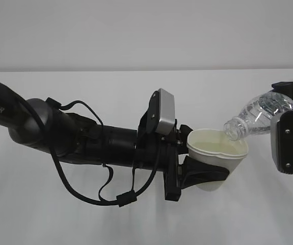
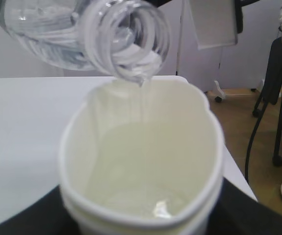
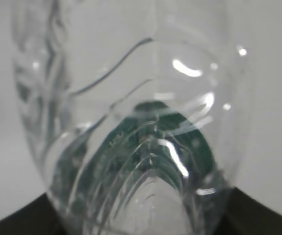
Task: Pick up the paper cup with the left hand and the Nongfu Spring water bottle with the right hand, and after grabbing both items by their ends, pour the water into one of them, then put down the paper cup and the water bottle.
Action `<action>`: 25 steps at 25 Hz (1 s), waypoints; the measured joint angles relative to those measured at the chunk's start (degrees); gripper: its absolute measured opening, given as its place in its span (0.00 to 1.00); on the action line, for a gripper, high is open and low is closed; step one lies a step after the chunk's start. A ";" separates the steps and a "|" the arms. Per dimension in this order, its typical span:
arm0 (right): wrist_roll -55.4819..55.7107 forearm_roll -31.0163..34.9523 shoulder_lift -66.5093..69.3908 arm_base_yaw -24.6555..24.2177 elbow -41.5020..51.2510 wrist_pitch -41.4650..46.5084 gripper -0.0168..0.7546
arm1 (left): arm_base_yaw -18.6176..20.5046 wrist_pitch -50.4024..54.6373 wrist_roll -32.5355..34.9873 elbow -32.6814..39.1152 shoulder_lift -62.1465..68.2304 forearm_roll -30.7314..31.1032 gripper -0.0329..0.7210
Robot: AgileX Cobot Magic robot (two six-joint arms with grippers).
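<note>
Exterior view first: I see my left hand (image 1: 200, 171) reaching in from the left, its black jaws clamped around the lower body of the paper cup (image 1: 218, 157), which sits upright in the air above the white table (image 1: 136, 219). From the right, my right hand (image 1: 289, 138) grips the base end of the Nongfu Spring water bottle (image 1: 261, 116), tilted steeply with its open neck dipping just over the cup's far rim. On the left wrist view the bottle mouth (image 2: 131, 39) hangs directly above the cup (image 2: 141, 166), and a thin thread of water (image 2: 144, 137) drops from it into the water already standing inside; the cup's rim looks squeezed slightly oval. On the right wrist view the bottle (image 3: 136, 147) fills the frame, clear and ribbed, with the green label showing through, held between the dark jaws at the bottom corners.
</note>
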 joint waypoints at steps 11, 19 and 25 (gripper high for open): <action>0.00 0.00 0.00 0.00 0.00 0.10 0.53 | 0.00 0.00 0.00 0.00 0.00 0.10 0.56; 0.00 0.00 0.00 0.00 0.00 0.10 0.53 | 0.00 0.00 0.00 0.00 0.00 0.22 0.56; 1.45 0.00 0.00 0.00 0.00 0.13 0.53 | 0.00 0.00 0.00 0.00 0.00 0.32 0.56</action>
